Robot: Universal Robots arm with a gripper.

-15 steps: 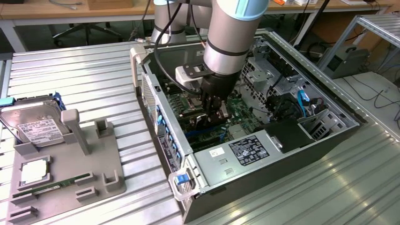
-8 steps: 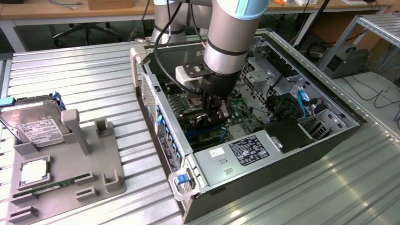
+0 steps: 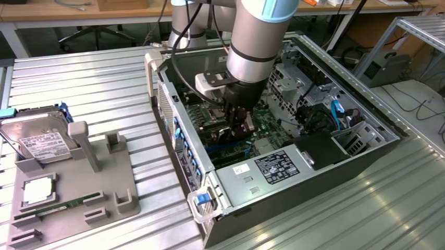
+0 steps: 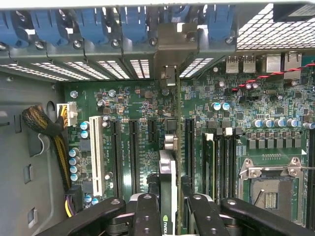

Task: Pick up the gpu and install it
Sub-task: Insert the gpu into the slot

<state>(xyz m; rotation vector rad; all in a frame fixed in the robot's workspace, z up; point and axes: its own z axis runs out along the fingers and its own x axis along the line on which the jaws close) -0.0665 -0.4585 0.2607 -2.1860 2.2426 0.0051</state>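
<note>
black pincer (image 4: 170, 201) clamped on gpu (image 4: 167, 172) edge-on over mobo slots (image 4: 133, 152); blue latches (image 4: 133, 22), cpu socket (image 4: 268, 189) nearby.

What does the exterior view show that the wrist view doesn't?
Exterior view's extras: the arm, the whole case, and a grey tray with a hard drive and a RAM stick. Wrist view's extras: a white slot and a braided cable. Shared: the hand shut on the gpu, over the motherboard.
</note>
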